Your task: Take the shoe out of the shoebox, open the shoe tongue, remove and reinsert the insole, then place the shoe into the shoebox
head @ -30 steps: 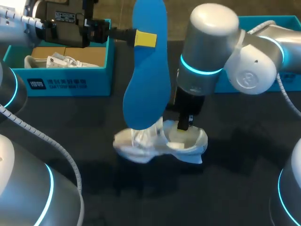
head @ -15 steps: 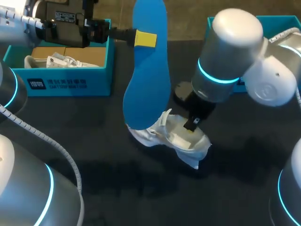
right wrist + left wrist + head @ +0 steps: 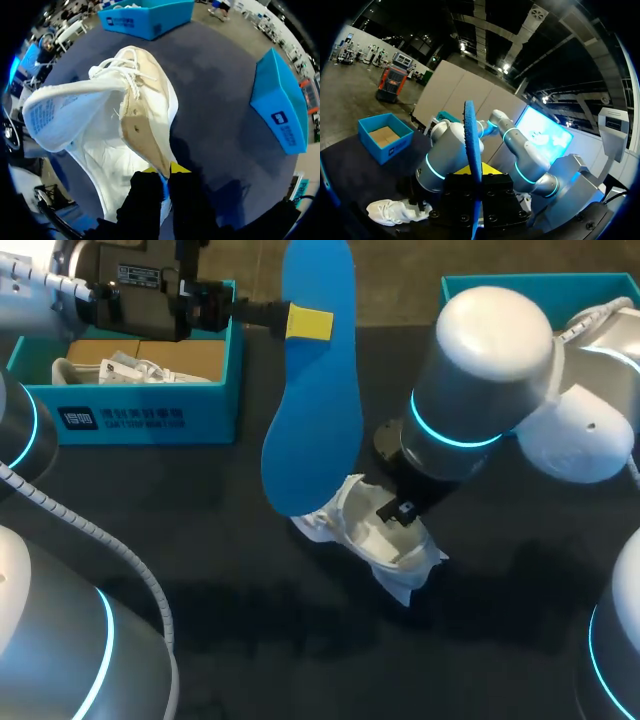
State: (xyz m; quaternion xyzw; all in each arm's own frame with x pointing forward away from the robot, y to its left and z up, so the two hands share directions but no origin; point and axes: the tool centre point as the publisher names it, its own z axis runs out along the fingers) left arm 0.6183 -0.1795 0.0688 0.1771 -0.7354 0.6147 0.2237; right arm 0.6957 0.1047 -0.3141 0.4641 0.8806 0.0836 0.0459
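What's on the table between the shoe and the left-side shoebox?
Nothing: the right wrist view shows bare table between shoe and shoebox. In the head view the raised insole in the left tool merely overlaps that stretch.

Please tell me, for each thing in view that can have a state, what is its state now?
insole: out of the shoe, held upright above the table.
left gripper: shut on the insole.
shoe: on the table, tongue pulled open, no insole inside.
right gripper: shut on the shoe's rim.
shoebox: open, on the table, white contents inside.
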